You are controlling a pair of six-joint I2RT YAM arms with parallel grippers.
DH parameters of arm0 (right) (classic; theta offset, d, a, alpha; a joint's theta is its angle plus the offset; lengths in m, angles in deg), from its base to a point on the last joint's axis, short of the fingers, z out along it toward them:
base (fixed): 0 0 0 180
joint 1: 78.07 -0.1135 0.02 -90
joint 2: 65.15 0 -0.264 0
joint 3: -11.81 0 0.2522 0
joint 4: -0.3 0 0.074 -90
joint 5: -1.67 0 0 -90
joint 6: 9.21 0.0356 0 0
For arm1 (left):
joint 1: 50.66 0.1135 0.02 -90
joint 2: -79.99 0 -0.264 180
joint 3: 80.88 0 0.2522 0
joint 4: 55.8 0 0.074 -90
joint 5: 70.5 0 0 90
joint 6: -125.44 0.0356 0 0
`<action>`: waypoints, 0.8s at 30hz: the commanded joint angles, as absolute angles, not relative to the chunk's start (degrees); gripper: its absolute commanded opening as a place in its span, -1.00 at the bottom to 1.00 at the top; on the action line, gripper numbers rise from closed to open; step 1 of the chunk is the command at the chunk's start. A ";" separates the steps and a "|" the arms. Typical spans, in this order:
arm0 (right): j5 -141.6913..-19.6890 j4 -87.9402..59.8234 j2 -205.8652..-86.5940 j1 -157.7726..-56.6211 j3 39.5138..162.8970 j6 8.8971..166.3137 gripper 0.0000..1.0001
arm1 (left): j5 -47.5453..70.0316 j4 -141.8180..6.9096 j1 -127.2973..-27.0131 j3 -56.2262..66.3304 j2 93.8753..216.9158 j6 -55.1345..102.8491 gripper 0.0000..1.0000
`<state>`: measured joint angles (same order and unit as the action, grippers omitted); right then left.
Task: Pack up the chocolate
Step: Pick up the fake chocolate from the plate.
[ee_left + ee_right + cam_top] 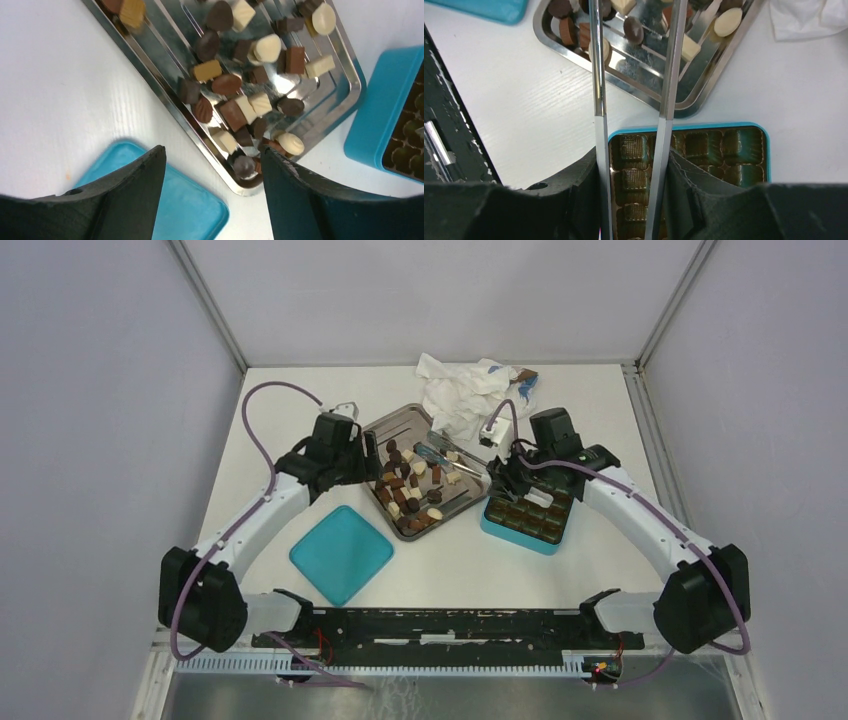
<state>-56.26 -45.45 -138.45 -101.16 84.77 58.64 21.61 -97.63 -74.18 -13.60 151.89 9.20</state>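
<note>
Many small dark brown, light brown and cream-white chocolates (pixel 410 485) lie in a metal tray (pixel 400 420); they also show in the left wrist view (pixel 235 100) and the right wrist view (pixel 634 29). A teal box (pixel 528 515) with an empty brown moulded insert (pixel 689 145) stands right of the tray. My left gripper (pixel 350 448) is open and empty above the tray's left edge. My right gripper (pixel 505 475) is shut on metal tweezers (pixel 596 75), whose arms reach over the tray. Their tips show in the top external view.
A teal lid (pixel 342 552) lies flat on the table in front of the tray. A crumpled white cloth (pixel 460 390) with blue marks lies behind the tray. White walls enclose the table on three sides.
</note>
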 commanded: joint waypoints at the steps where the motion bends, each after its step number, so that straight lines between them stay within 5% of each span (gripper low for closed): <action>1: -64.21 -47.65 -141.08 -105.02 88.54 54.07 -0.08 | 22.80 -101.52 -71.53 -7.57 155.09 18.05 0.48; 6: -70.64 -50.27 -145.41 -107.84 91.23 51.95 -0.08 | 23.36 -98.15 -71.44 -9.26 149.85 23.46 0.52; 12: -79.85 -53.51 -148.97 -108.39 94.14 49.64 -0.08 | 28.95 -91.82 -71.48 -16.75 137.22 28.04 0.99; 24: -82.25 -59.94 -158.39 -108.45 101.09 48.28 -0.09 | 25.69 -92.06 -71.48 -17.34 134.27 28.36 1.00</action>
<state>-80.19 -57.80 -156.35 -108.33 97.78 49.46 26.79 -94.29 -71.41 -16.94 135.23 25.50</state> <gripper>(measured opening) 0.461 0.996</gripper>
